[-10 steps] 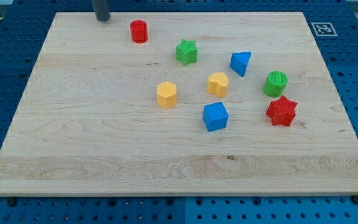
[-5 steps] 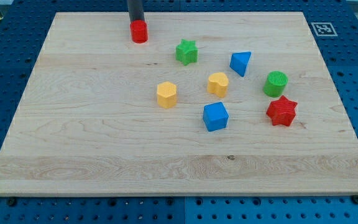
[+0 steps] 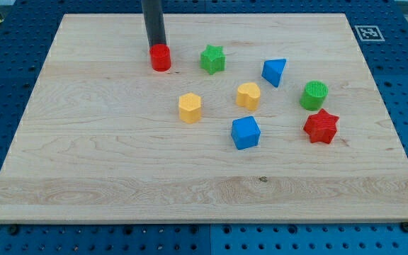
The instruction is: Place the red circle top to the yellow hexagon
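The red circle [image 3: 161, 58] is a small red cylinder near the view's top, left of centre. My tip [image 3: 156, 47] touches its top-left edge, with the dark rod rising straight up out of view. The yellow hexagon [image 3: 189, 108] lies below and to the right of the red circle, well apart from it.
A green star [image 3: 212, 59] sits just right of the red circle. A yellow heart [image 3: 248, 95], blue triangle [image 3: 274, 71], blue cube [image 3: 246, 132], green circle [image 3: 314, 95] and red star [image 3: 321, 127] spread across the view's right half of the wooden board [image 3: 83, 163].
My tip moved right from the board's top-left area to the red circle, then pushed it down the view, closer to the yellow hexagon. The other blocks have not moved.
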Motion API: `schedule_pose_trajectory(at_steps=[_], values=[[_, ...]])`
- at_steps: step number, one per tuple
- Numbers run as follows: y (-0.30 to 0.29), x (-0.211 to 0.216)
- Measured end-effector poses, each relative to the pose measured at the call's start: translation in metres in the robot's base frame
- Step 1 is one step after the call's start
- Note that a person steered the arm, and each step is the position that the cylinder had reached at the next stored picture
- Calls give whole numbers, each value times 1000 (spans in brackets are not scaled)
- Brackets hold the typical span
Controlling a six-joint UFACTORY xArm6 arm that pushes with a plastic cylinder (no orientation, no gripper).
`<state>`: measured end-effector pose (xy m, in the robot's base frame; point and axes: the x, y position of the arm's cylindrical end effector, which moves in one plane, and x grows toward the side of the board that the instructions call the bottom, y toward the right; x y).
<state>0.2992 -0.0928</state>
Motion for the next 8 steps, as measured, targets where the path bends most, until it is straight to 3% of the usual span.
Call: schedule_pose_trajectory(at_steps=[3, 5, 8], values=[[0, 38], [-66, 55], [-41, 58]])
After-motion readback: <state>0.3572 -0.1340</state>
